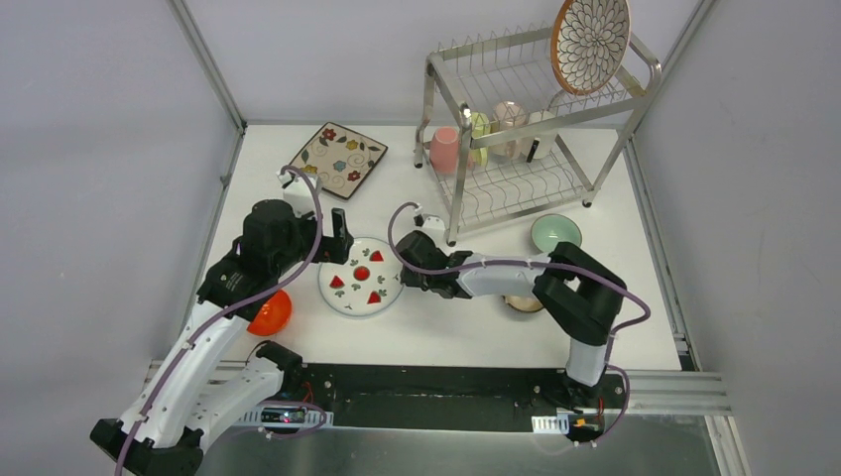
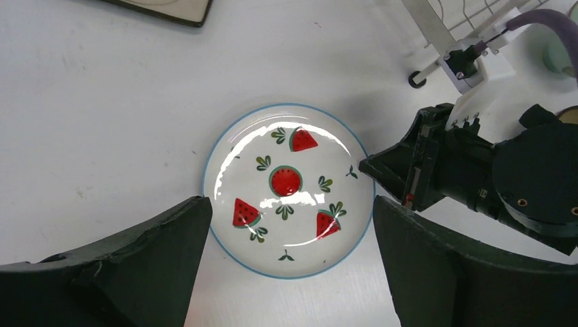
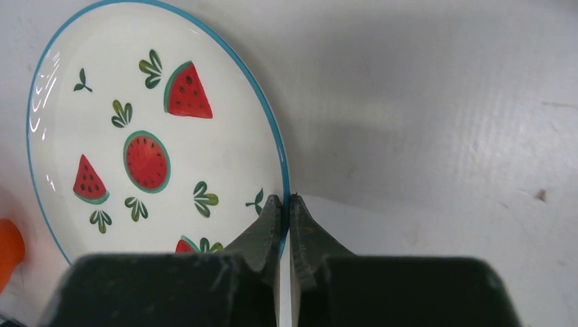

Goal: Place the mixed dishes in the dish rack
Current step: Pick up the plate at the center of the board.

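Your right gripper (image 3: 285, 204) is pressed together on the white plate (image 3: 157, 136), its two tips nipping the blue rim (only a sliver of rim shows between them). That arm lies low, stretched out flat from the plate's right side. Your left gripper (image 2: 290, 211) hangs over the plate's left side with its jaws spread wide, touching nothing, and the arm is bent high with the wrist pointing more sideways than down. The plate lies flat on the table. It is round and glossy white with a blue rim, painted with red watermelon slices and green leaves. Beyond the plate, to its right, stands the dish rack (image 1: 516, 183). The orange bowl (image 1: 270, 313) sits near the plate's left, under your left arm.
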{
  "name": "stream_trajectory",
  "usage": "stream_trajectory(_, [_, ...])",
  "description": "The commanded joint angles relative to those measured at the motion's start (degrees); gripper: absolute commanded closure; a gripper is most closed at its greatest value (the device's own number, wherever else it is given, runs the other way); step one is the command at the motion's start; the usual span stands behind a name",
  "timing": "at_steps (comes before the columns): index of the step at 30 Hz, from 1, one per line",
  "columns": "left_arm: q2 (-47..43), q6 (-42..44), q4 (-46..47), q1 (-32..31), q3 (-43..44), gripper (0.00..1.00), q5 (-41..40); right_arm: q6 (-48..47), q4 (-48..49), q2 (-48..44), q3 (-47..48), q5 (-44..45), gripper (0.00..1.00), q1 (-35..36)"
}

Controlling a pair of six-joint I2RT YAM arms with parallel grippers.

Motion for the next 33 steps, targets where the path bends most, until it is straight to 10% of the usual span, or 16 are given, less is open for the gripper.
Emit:
stream_trajectory(1, [1.6,-4.4,0.6,0.3,0.0,0.09,6.4,-1.6,-0.4,-6.9,-6.4,2.6,1.00,0.3])
stream_trajectory(18, [17.9,-19.0,-0.3,0.3,-7.1,0.28,14.5,0.6,2.9,-23.0,-25.4,3.4,1.00,-0.1])
stream_trajectory(26, [24.1,-21.7,5.8,0.3,-12.6,0.36,11.7,-2.0,4.5,-31.3,-29.7,1.8,0.67,-0.7])
stream_trajectory(33, [26.9,-22.7,10.4,0.3,-14.4,0.43,13.6,-3.0,6.9,-34.7,-32.0,-2.1,0.57,-3.0])
